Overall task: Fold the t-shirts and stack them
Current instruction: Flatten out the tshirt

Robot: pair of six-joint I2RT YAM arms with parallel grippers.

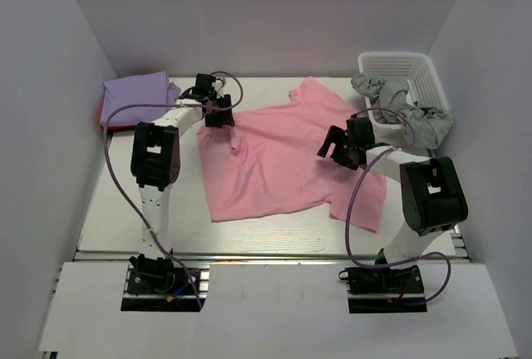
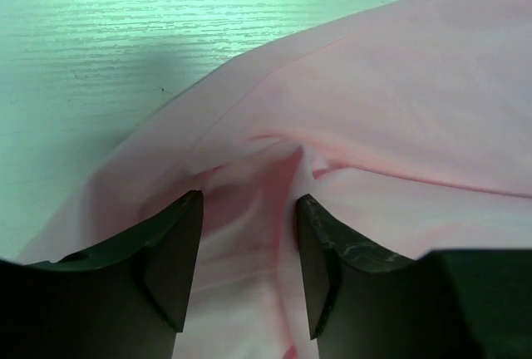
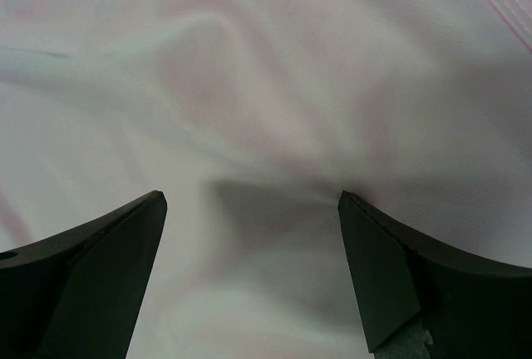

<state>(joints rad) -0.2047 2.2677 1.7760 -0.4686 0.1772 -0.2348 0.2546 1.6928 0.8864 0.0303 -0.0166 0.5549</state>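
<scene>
The light pink t-shirt (image 1: 283, 164) lies spread and rumpled across the middle of the table. My left gripper (image 1: 223, 120) is down on its far left corner. In the left wrist view this gripper (image 2: 249, 201) has its jaws partly apart, with a raised fold of the pink shirt (image 2: 274, 176) between them. My right gripper (image 1: 337, 149) hovers low over the shirt's right side. It stands wide open (image 3: 251, 197) above smooth pink cloth (image 3: 266, 85). A folded lavender t-shirt (image 1: 137, 97) lies at the back left, with a thin red edge (image 1: 105, 128) under it.
A white basket (image 1: 411, 72) stands at the back right with grey cloth (image 1: 416, 114) spilling over its front. White walls close in the table on the left, right and back. Bare tabletop (image 2: 125, 35) shows beside the pink shirt's edge.
</scene>
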